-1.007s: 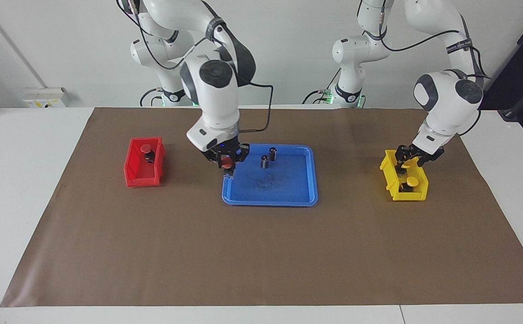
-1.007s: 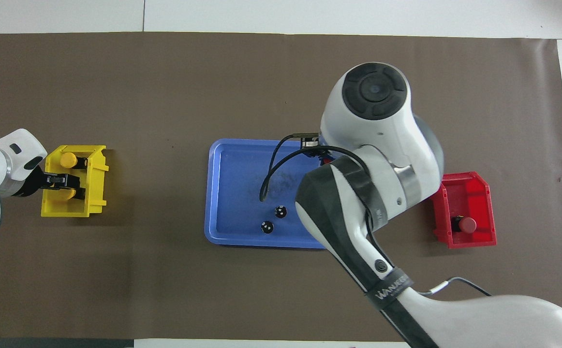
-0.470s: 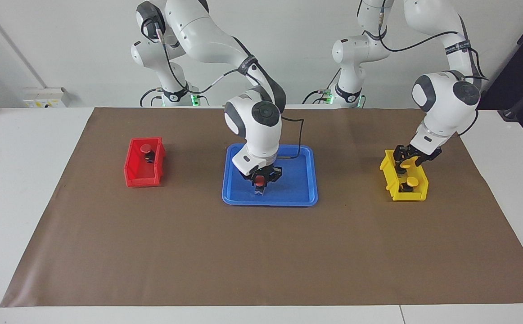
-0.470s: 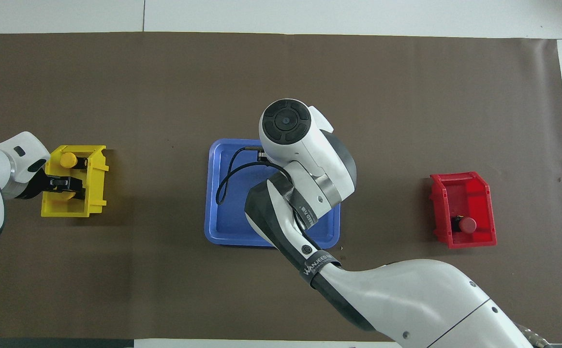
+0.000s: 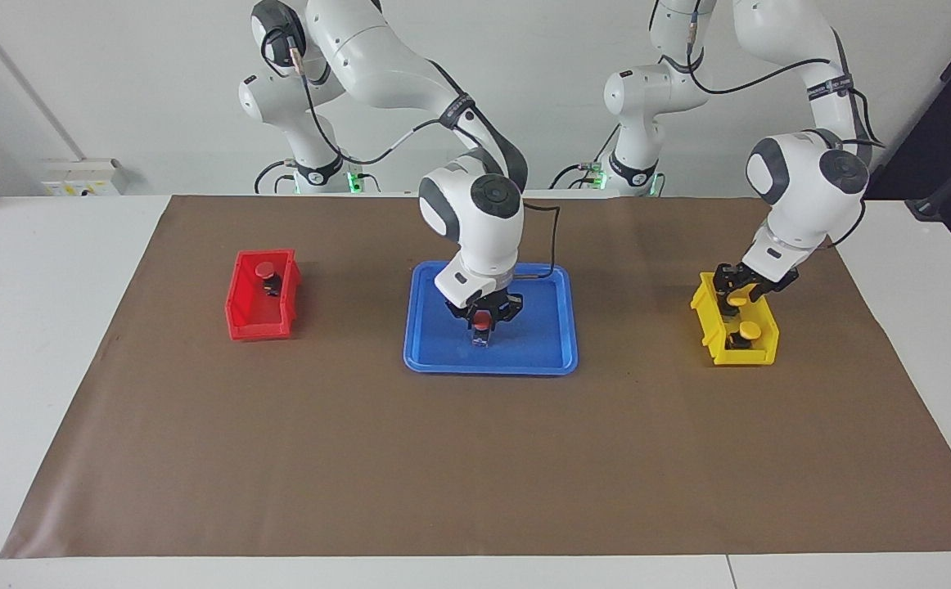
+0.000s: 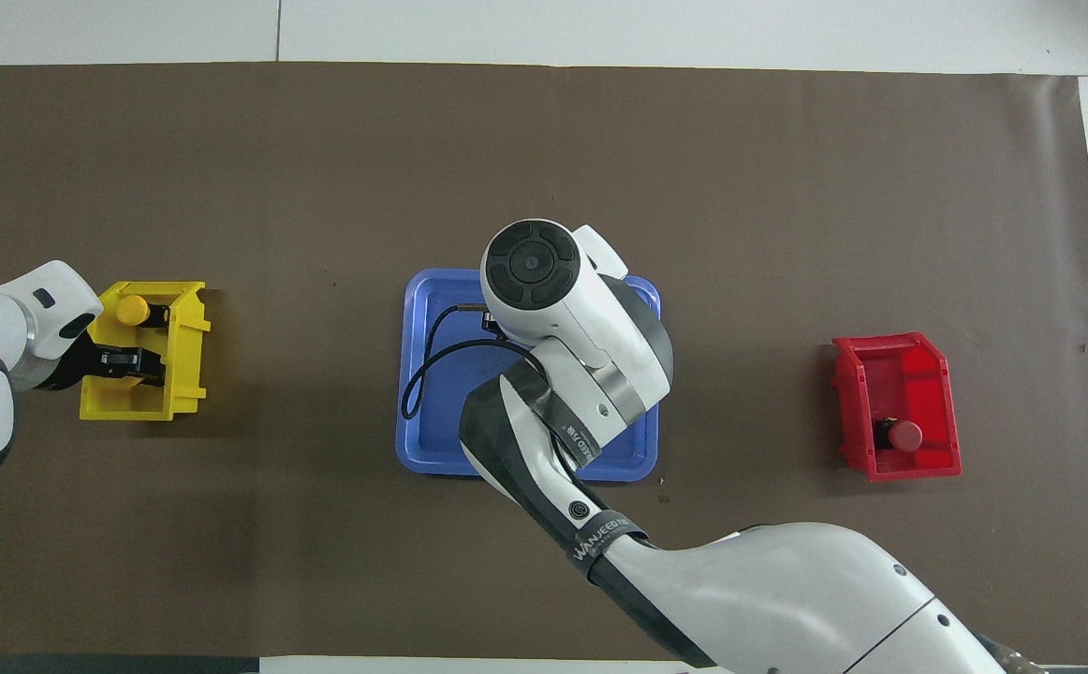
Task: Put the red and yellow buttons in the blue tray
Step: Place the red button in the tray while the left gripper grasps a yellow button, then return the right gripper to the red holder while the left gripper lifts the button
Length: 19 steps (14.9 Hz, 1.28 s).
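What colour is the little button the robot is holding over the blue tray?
Red. The button in the right gripper has a red cap; the facing view shows it best.

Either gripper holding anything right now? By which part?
Right gripper holds a red button by its cap, low over the blue tray. Left gripper closes around a yellow button's cap; grip unconfirmed.
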Tool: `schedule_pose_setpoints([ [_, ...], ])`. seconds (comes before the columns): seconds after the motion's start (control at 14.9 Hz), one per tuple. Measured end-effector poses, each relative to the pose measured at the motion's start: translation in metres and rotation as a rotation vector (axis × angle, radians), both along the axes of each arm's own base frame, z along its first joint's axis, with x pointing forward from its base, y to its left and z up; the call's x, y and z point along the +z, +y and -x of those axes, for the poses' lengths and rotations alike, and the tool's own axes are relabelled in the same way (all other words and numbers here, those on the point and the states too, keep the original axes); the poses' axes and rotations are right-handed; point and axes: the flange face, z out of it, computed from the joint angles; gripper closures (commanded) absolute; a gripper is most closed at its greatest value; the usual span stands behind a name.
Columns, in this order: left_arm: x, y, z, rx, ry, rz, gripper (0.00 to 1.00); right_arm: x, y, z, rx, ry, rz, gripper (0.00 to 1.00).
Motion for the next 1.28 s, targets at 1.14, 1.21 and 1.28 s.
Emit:
schedule_pose_setpoints([
  [1.14,0.162,-0.136,-0.026,0.098,-0.063,0.002,0.99,0.099,-0.364,0.046,0.128,0.010,0.004,0.12],
  [1.21,0.155,-0.173,-0.021,0.120,-0.062,0.004,0.98,0.090,-0.392,0.059,0.137,0.019,-0.012,0.17],
  [1.28,0.145,-0.208,-0.016,0.135,-0.060,0.009,0.99,0.081,-0.412,0.070,0.136,0.029,-0.028,0.19],
])
